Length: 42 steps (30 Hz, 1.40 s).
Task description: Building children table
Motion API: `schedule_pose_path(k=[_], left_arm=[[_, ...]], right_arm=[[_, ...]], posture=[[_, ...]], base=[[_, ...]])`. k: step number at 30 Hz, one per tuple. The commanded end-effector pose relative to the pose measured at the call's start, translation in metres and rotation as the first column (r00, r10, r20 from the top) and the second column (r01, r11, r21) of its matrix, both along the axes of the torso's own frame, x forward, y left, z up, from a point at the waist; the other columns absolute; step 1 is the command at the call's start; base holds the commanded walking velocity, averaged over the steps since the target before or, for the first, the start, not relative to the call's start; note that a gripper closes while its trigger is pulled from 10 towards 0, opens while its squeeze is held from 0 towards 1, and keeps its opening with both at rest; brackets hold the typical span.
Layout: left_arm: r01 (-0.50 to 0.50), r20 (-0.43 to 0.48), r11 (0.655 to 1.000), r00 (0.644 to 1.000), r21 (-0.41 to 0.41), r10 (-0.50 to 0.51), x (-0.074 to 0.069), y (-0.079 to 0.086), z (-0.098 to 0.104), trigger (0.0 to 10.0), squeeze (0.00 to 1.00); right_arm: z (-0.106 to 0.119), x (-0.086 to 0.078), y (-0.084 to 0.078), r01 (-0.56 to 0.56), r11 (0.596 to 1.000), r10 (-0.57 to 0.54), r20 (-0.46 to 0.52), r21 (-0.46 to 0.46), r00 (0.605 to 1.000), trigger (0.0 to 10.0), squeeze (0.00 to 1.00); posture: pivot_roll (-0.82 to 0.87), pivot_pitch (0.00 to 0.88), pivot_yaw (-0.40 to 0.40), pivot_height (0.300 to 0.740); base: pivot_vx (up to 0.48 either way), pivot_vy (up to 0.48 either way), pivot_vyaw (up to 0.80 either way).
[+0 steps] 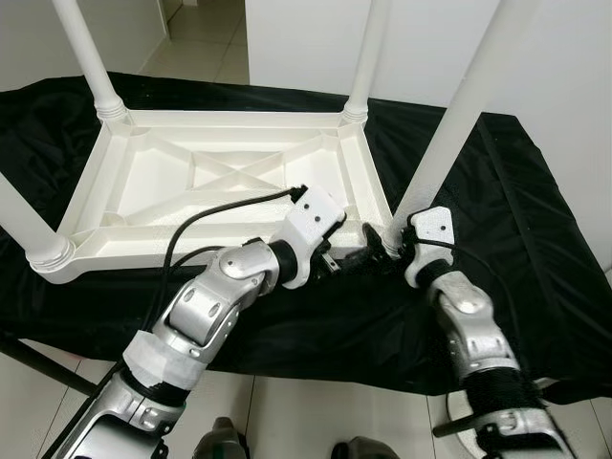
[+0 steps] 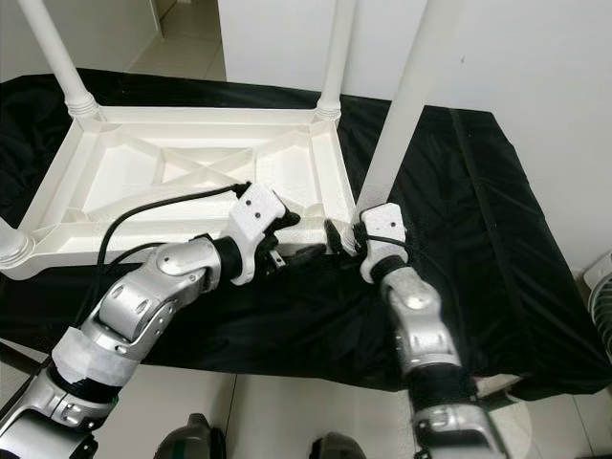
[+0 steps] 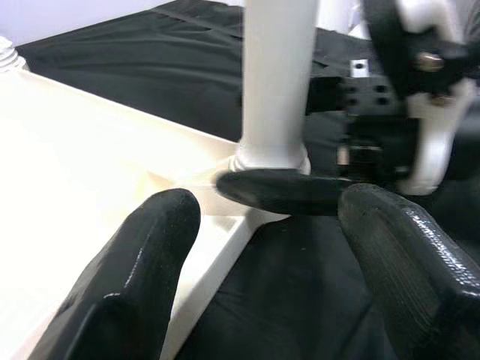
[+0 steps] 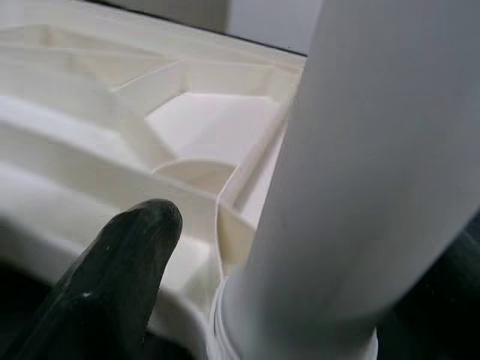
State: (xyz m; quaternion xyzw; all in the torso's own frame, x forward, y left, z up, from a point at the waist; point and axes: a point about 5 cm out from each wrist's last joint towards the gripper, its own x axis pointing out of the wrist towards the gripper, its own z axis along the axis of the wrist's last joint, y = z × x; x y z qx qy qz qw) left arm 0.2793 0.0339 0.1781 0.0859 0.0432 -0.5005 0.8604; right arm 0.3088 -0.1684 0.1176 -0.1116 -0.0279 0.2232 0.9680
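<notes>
White table top (image 1: 220, 182) upside down on black cloth (image 1: 516, 249). Leg (image 1: 449, 124) upright in its near corner. Right gripper (image 1: 381, 239) jaws open around leg base. Left gripper (image 1: 349, 260) just beside that leg, jaws spread apart, empty.

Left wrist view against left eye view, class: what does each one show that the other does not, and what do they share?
Left wrist view alone: the left gripper's fingers from behind, spread apart, and a right finger lying against the leg's base. Left eye view alone: the whole upturned tabletop, three more legs, both silver arms, the floor. Shared: the near-right leg, its corner, the black cloth and the right gripper.
</notes>
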Motion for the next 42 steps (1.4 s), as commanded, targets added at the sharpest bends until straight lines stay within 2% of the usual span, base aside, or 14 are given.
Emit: schedule_pose_path(k=[1, 7, 20, 21, 23, 24, 25, 26, 27, 30, 31, 32, 38, 42], left_arm=[[0.034, 0.015, 0.999, 0.999, 0.013, -0.035, 0.002, 0.0, 0.003, 10.0, 0.0], [0.039, 0.018, 0.999, 0.999, 0.025, -0.04, 0.001, 0.003, 0.003, 10.0, 0.0], [0.044, 0.021, 0.999, 0.999, 0.024, -0.045, 0.002, 0.002, 0.004, 10.0, 0.0], [0.046, 0.021, 0.999, 0.999, 0.024, -0.046, 0.002, 0.002, 0.004, 10.0, 0.0], [0.047, 0.022, 0.999, 0.999, 0.024, -0.047, 0.002, 0.002, 0.004, 10.0, 0.0], [0.047, 0.022, 0.999, 0.999, 0.023, -0.047, 0.002, 0.002, 0.004, 10.0, 0.0], [0.047, 0.022, 0.999, 0.999, 0.023, -0.047, 0.002, 0.002, 0.004, 10.0, 0.0], [0.047, 0.022, 0.999, 0.999, 0.023, -0.047, 0.002, 0.002, 0.004, 10.0, 0.0], [0.046, 0.022, 0.999, 0.999, 0.023, -0.047, 0.001, 0.001, 0.004, 10.0, 0.0], [0.045, 0.022, 0.999, 0.999, 0.023, -0.046, 0.001, 0.001, 0.004, 10.0, 0.0], [0.045, 0.022, 0.999, 0.999, 0.022, -0.046, 0.001, 0.001, 0.003, 10.0, 0.0], [0.043, 0.022, 0.999, 0.999, 0.022, -0.044, 0.001, 0.001, 0.003, 10.0, 0.0], [0.033, 0.026, 0.999, 0.999, 0.02, -0.034, 0.003, 0.002, 0.004, 10.0, 0.0], [0.028, 0.028, 0.999, 0.999, 0.016, -0.028, 0.003, 0.002, 0.005, 10.0, 0.0]], right_arm=[[-0.009, 0.002, -0.001, -0.072, 0.997, 0.071, -0.039, -0.023, 0.997, 10.0, 0.0], [-0.012, 0.016, -0.026, -0.068, 0.997, 0.065, -0.079, -0.044, 0.995, 10.0, 0.0], [-0.003, 0.031, -0.025, -0.097, 0.995, 0.099, -0.057, 0.028, 0.993, 10.0, 0.0], [-0.002, 0.032, -0.024, -0.103, 0.994, 0.105, -0.055, 0.034, 0.993, 9.0, 0.0], [-0.002, 0.034, -0.023, -0.112, 0.993, 0.114, -0.052, 0.039, 0.992, 9.0, 0.0], [-0.002, 0.035, -0.021, -0.135, 0.989, 0.138, -0.051, 0.052, 0.989, 7.1, 0.0], [-0.002, 0.035, -0.021, -0.135, 0.989, 0.138, -0.051, 0.052, 0.989, 7.1, 0.0], [-0.002, 0.035, -0.019, -0.148, 0.987, 0.151, -0.052, 0.061, 0.987, 5.0, 0.0], [-0.004, 0.035, -0.018, -0.157, 0.986, 0.16, -0.06, 0.06, 0.985, 3.6, 0.0], [-0.005, 0.036, -0.017, -0.16, 0.985, 0.164, -0.067, 0.058, 0.984, 3.6, 0.0], [-0.006, 0.035, -0.017, -0.167, 0.984, 0.171, -0.07, 0.057, 0.983, 1.6, 0.0], [-0.006, 0.035, -0.018, -0.169, 0.984, 0.173, -0.074, 0.059, 0.982, 0.0, 0.0], [-0.009, 0.034, -0.023, -0.145, 0.986, 0.152, -0.084, 0.081, 0.985, 0.0, 0.0], [-0.015, 0.033, -0.027, -0.057, 0.995, 0.065, -0.09, 0.085, 0.994, 0.0, 0.0]], posture=[[0.02, 0.0, 0.01, 0.74], [0.03, 0.0, 0.02, 0.74], [0.04, 0.0, 0.023, 0.74], [0.04, 0.0, 0.021, 0.74], [0.04, 0.0, 0.021, 0.74], [0.05, 0.0, 0.017, 0.74], [0.05, 0.0, 0.017, 0.74], [0.05, 0.0, 0.014, 0.74], [0.05, 0.0, 0.011, 0.74], [0.05, 0.0, 0.01, 0.74], [0.05, 0.0, 0.009, 0.74], [0.06, 0.0, 0.006, 0.74], [0.06, 0.0, 0.001, 0.74], [0.05, 0.0, -0.007, 0.74]], base=[[0.0, 0.0, 0.0], [0.0, 0.0, 0.0], [0.0, 0.0, 0.0], [0.0, 0.0, 0.0], [0.0, 0.0, 0.0], [0.0, 0.0, 0.0], [0.0, 0.0, 0.0], [0.0, 0.0, 0.0], [0.0, 0.0, 0.0], [0.0, 0.0, 0.0], [0.0, 0.0, 0.0], [0.0, 0.0, 0.0], [0.0, 0.0, 0.0], [0.0, 0.0, 0.0]])
